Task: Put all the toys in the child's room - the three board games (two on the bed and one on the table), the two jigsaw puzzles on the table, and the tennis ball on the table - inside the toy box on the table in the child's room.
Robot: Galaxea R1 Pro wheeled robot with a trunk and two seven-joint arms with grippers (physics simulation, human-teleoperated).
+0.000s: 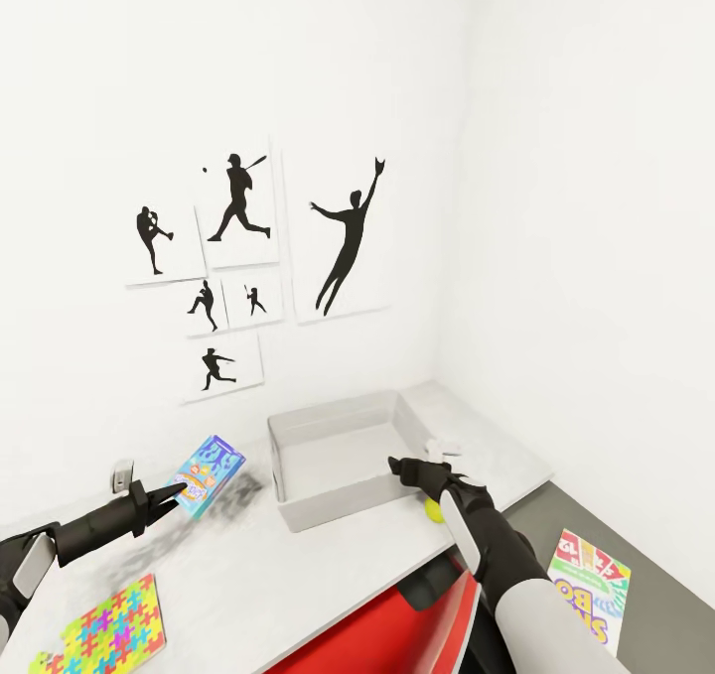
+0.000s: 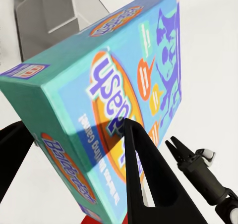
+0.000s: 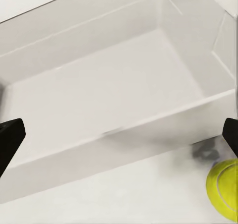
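I held the blue game box (image 1: 206,473) pinched in my left tool (image 1: 182,496) beside the bin (image 1: 338,490) for dropping in, my right tool (image 1: 399,468) spread by the ball (image 1: 433,510).

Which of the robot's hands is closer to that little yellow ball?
Right. The right gripper hovers just above the tennis ball; the left gripper holds the blue board game across the toy box.

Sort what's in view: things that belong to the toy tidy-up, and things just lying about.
Job:
blue board game, in left gripper
toy box
tennis ball
jigsaw puzzle
white-red-yellow board game
table

Lying about:
silhouette pictures
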